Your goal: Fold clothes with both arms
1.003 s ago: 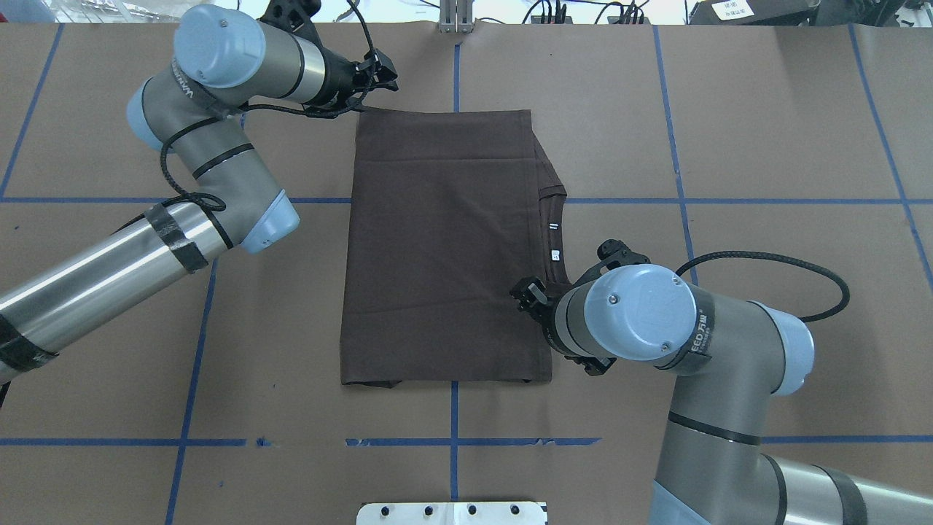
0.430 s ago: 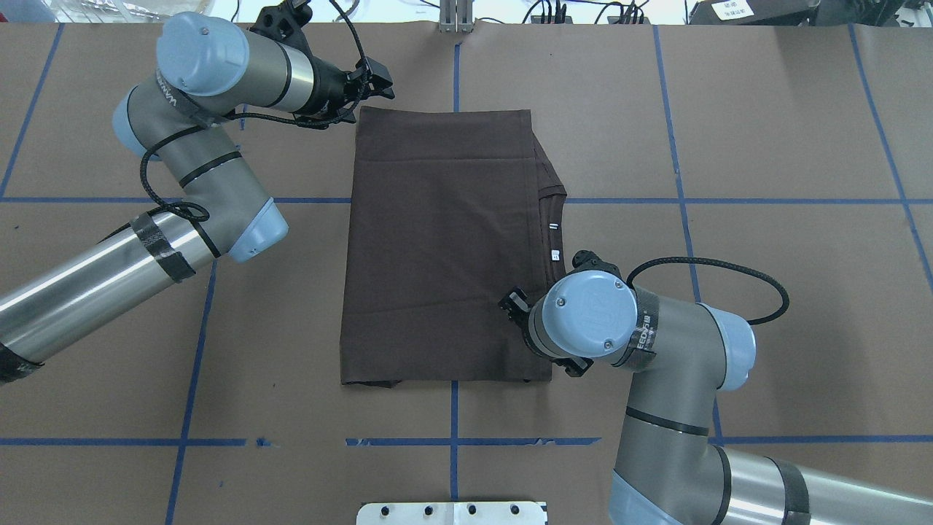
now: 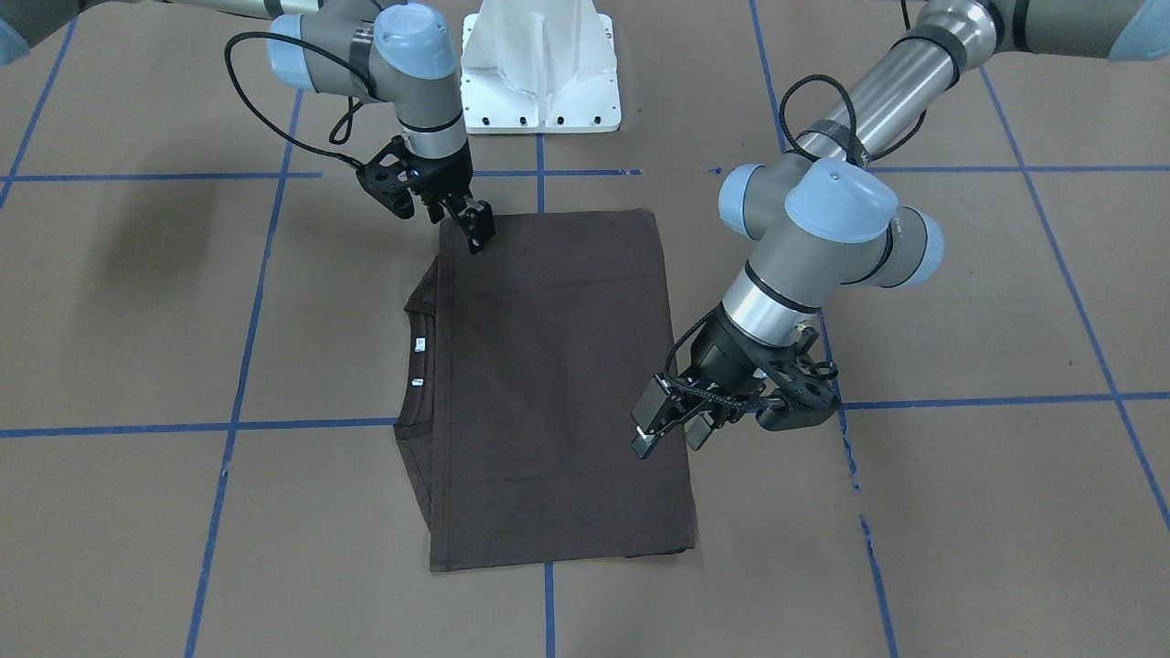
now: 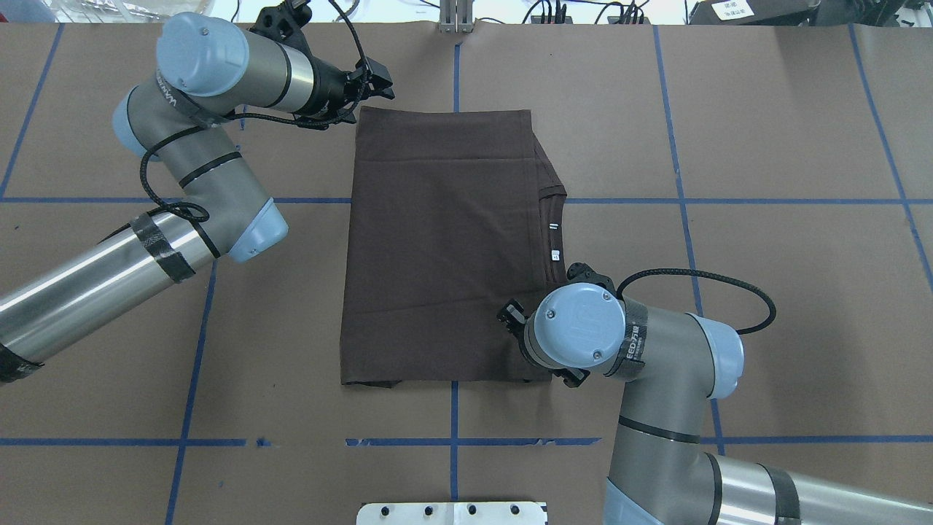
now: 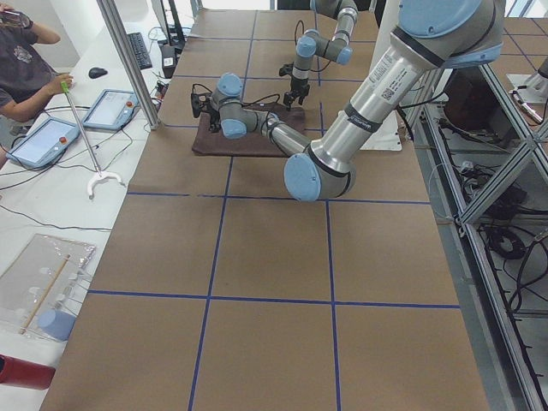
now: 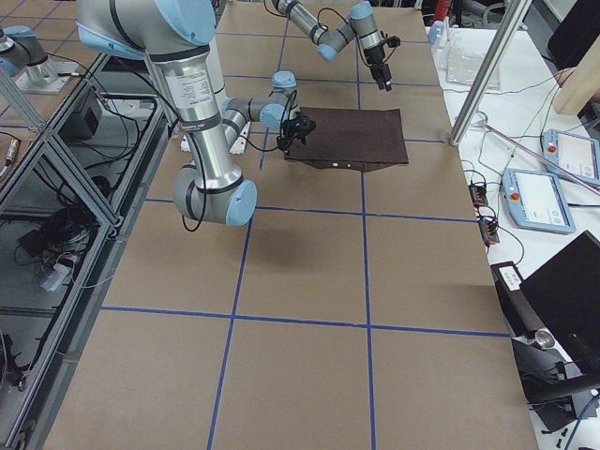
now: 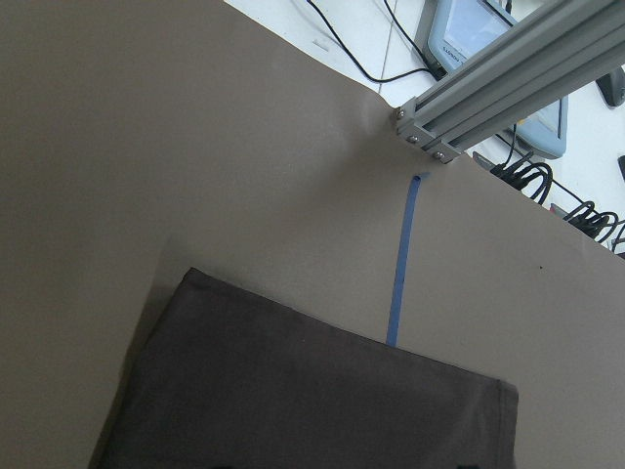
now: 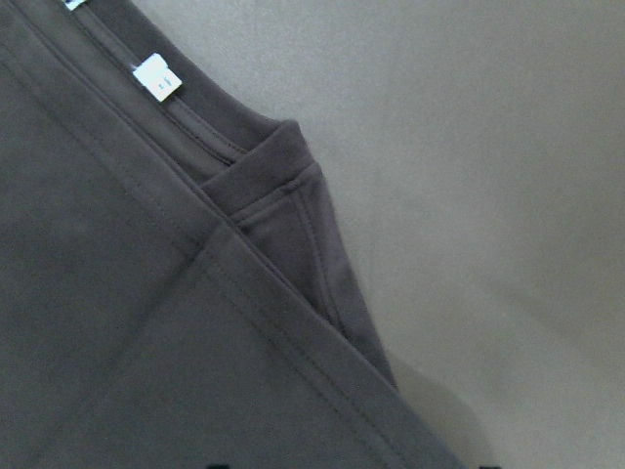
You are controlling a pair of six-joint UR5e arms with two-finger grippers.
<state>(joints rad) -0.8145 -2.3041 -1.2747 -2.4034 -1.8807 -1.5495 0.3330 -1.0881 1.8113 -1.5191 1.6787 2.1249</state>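
Note:
The clothes are one dark grey-brown T-shirt, lying flat as a folded rectangle in the table's middle. Its collar and white neck labels poke out on the right side in the overhead view. My left gripper hovers open over the shirt's far left edge and holds nothing. My right gripper stands open just above the shirt's near right corner, close to the collar. In the overhead view it is mostly hidden under its own wrist.
Brown paper with blue tape lines covers the table. The white pedestal base stands at the robot's edge, and an aluminium post at the far edge. A person and control pendants are beside the table.
The right arm's wrist has come down over the shirt's near right corner. The left arm shifted slightly left early on, then held still. The shirt has not moved.

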